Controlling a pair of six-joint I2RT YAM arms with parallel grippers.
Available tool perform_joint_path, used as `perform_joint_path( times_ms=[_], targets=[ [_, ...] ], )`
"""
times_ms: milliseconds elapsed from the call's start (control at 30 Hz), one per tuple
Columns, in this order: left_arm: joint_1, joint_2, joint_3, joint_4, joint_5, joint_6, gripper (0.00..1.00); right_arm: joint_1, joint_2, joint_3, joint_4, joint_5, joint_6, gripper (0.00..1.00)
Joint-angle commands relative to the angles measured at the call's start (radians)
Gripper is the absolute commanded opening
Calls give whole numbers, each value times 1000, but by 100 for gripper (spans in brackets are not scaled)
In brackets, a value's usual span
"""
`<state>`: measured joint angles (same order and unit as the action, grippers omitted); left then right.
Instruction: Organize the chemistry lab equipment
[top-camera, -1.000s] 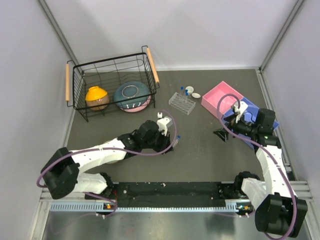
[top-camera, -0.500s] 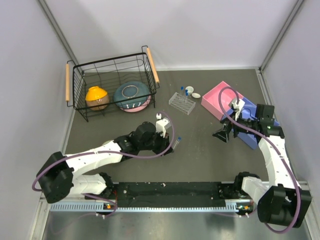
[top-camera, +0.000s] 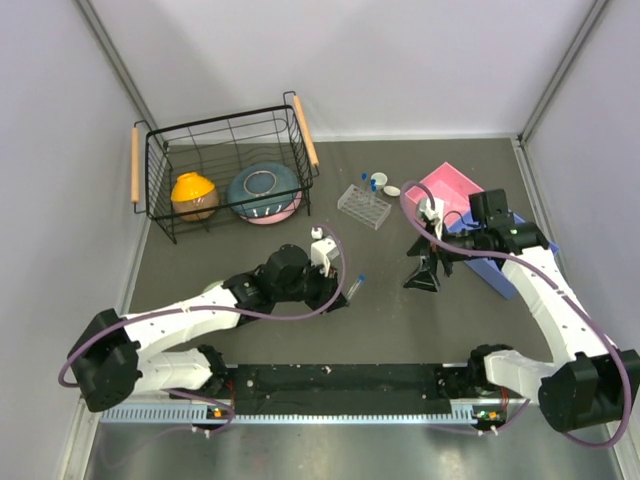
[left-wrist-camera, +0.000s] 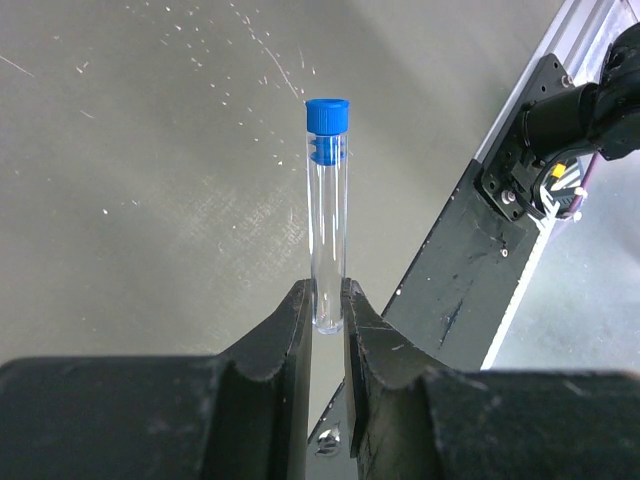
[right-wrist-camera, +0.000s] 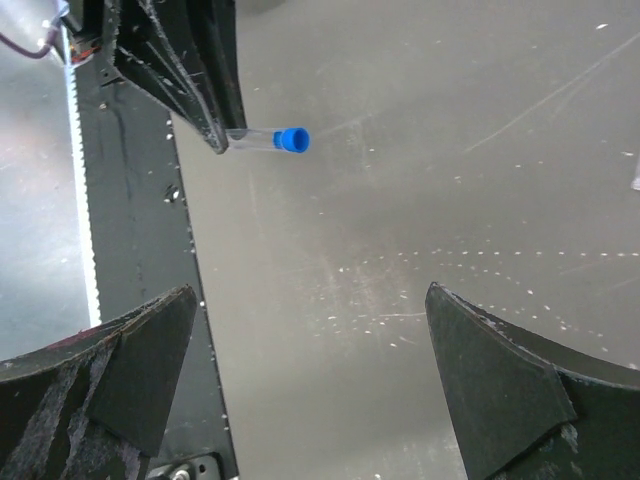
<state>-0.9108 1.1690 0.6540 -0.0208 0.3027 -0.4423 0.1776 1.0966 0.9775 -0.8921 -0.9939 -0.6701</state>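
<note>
- While the left gripper (left-wrist-camera: 325, 305) pinches the bottom end of a clear tube with a blue cap (left-wrist-camera: 327, 220), the tube sticks out over the grey table (left-wrist-camera: 150, 200).
- The right gripper (right-wrist-camera: 315, 350) is wide open and holds nothing. It hangs over the table near that tube.
- The clear tube rack (top-camera: 362, 206) sits farther back, between the black wire basket (top-camera: 225, 170) and the pink tray (top-camera: 445, 192).
- More blue-capped tubes (top-camera: 375, 182) stand in the back of the rack, and a small white cup (top-camera: 392, 190) lies just behind it.
</note>
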Motion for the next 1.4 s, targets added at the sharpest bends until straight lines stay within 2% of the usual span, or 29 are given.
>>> perform_joint_path(
  times_ms=[0,1033,1200,1367],
  targets=[
    [-5,-40,-19,50,19,11,13,34,29,67,-21,-63,24,99],
    [-8,-81,-31,42,49,24,13,37,68,108,-25,-127,73,99],
    [-8,-77,-25,41,61,28,13,40,111,131,-22,-166,116,99],
    [-10,-74,-16,50,78,24,13,71,186,165,-1,-166,225,99]
  ],
)
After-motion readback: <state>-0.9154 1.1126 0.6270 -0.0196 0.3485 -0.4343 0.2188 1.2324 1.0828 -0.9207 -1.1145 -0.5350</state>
